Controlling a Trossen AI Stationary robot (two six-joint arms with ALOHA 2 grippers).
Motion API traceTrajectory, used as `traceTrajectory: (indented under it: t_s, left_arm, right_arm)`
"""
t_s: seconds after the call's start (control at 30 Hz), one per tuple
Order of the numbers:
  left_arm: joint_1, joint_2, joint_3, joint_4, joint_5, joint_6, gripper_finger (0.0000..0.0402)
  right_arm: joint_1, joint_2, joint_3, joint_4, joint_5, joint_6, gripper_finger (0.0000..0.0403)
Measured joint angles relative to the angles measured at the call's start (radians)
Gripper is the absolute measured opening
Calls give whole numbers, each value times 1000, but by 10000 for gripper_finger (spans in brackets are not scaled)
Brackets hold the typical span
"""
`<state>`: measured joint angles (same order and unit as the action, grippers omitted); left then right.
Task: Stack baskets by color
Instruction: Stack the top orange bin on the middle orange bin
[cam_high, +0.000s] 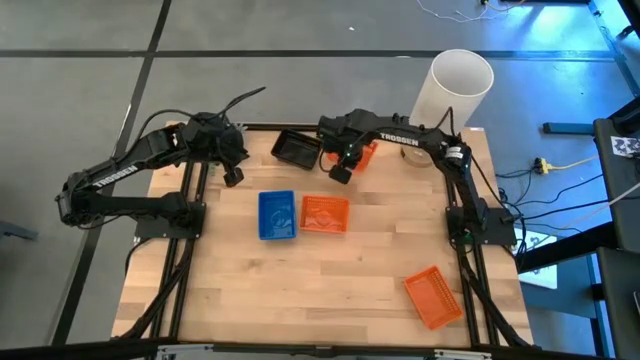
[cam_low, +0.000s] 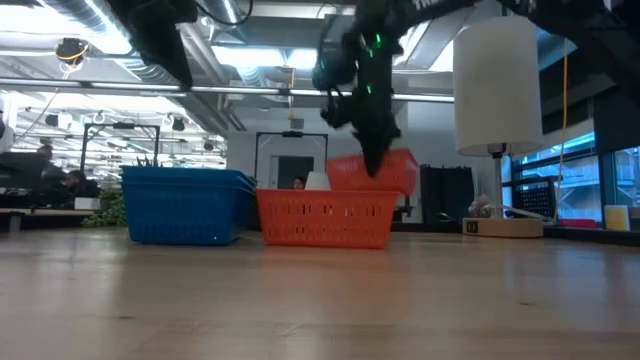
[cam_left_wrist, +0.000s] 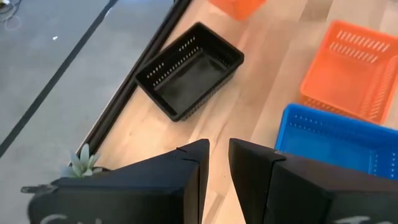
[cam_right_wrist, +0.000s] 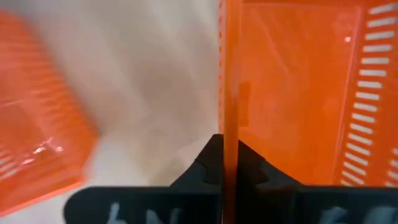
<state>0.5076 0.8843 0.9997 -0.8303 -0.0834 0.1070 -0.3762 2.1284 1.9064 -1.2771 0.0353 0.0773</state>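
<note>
My right gripper (cam_high: 342, 172) is at the table's far middle, shut on an orange basket (cam_high: 366, 153) that hangs above the table in the low view (cam_low: 388, 170). A second orange basket (cam_high: 324, 214) and a blue basket (cam_high: 277, 214) rest side by side on their bottoms at the table's centre. A black basket (cam_high: 296, 150) sits at the far edge. A third orange basket (cam_high: 433, 296) lies at the near right. My left gripper (cam_high: 232, 175) hovers at the far left, with a narrow empty gap between its fingers (cam_left_wrist: 219, 168). My right gripper pinches one side wall of the orange basket at its rim (cam_right_wrist: 227, 112), one finger inside the basket and one outside. The fingers (cam_right_wrist: 205, 165) come from above, pointing down. The basket hangs lifted clear of the table, slightly tilted.
A tall white cylinder (cam_high: 460, 88) stands at the far right corner. A small green plant (cam_left_wrist: 81, 163) sits by the far left edge. Bare wood lies across the near half of the table (cam_high: 300, 300).
</note>
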Motion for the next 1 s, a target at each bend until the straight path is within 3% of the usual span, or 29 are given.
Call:
traceTrajectory:
  t_s: [0.17, 0.33, 0.63, 1.0]
  left_arm:
    - [0, 0, 0, -25, 0, 19, 55]
    - [0, -1, 0, -27, 50, 55, 55]
    - [0, -1, 0, -27, 245, 85, 55]
    - [-1, -1, 0, -27, 258, 84, 55]
  right_arm:
    - [131, 0, 112, -72, -26, 56, 1]
    - [249, 0, 156, -6, -103, 131, 1]
    - [357, 15, 51, 145, -142, 221, 0]
    - [387, 16, -113, 247, -166, 231, 1]
